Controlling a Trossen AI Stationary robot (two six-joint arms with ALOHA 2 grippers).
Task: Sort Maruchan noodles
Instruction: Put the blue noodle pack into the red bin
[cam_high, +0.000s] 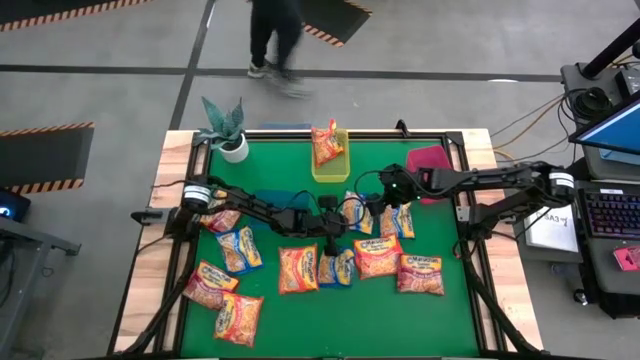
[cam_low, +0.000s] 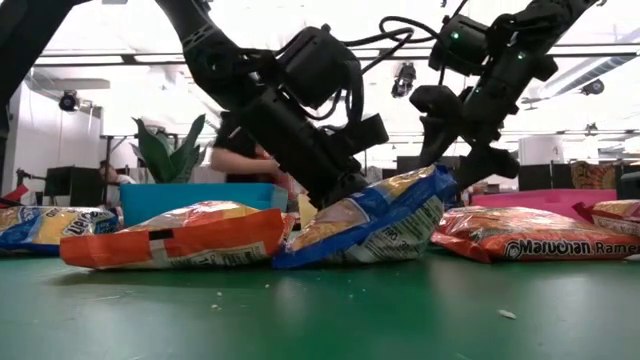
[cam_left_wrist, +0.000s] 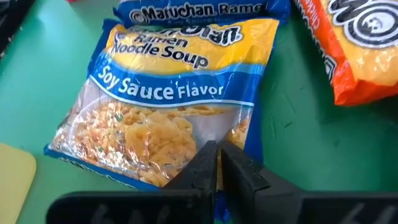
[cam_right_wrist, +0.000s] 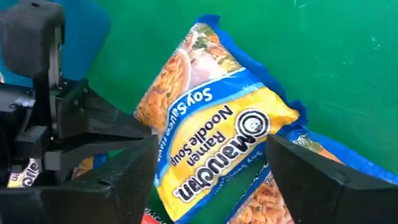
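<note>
Several Maruchan noodle packets lie across the green table (cam_high: 450, 320). My left gripper (cam_left_wrist: 216, 163) is shut on a blue-edged soy sauce packet (cam_high: 356, 212) near the table's middle. This packet (cam_low: 380, 215) lies tilted, its label end (cam_right_wrist: 273, 118) resting on another blue packet (cam_right_wrist: 314, 163). My right gripper (cam_right_wrist: 211, 162) is open and hangs just above that label end, one finger on either side; I see no touch. Orange packets (cam_low: 170, 235) lie close by. My left gripper pinches the blue packet's short plain edge (cam_left_wrist: 186, 177), opposite the label end, between its two shut fingers. The fingers (cam_low: 335, 190) slant down at it from the table's left. The packet's lower side (cam_low: 330, 255) stays on the table.
A yellow bin (cam_high: 343, 168) holding one orange packet stands at the far middle, a red bin (cam_high: 432, 158) to its right, and a blue bin (cam_low: 200, 195) behind the packets. A potted plant (cam_high: 225, 125) stands at the far left corner. A person (cam_high: 275, 40) walks beyond the table.
</note>
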